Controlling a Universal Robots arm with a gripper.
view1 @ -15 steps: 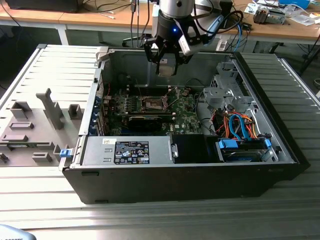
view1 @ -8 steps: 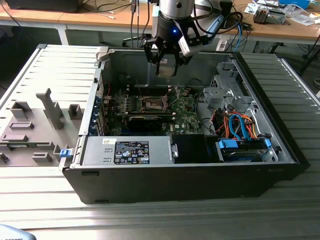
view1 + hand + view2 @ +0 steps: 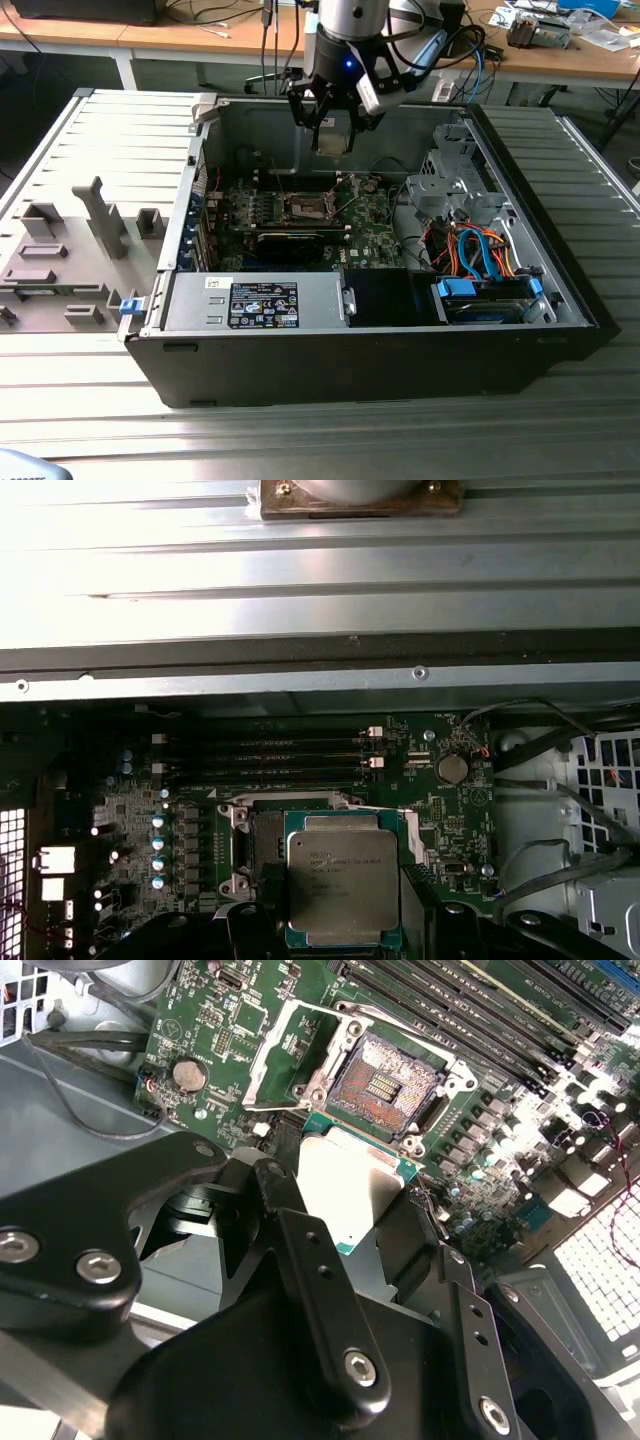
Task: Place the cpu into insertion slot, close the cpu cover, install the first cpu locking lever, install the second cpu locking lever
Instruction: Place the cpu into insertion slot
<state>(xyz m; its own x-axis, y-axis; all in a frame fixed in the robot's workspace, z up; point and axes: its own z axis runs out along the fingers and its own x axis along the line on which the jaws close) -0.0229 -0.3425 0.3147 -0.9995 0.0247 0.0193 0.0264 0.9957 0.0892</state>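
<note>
Overhead, the hand (image 3: 331, 138) grips the cpu (image 3: 343, 883) above the open case (image 3: 350, 365).

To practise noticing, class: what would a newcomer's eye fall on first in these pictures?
The silver-topped cpu, gripped in the black pincer, hangs above the green motherboard in both wrist views. On that board the insertion slot lies empty. In the exterior view, the open computer case sits on a ribbed metal table.
</note>
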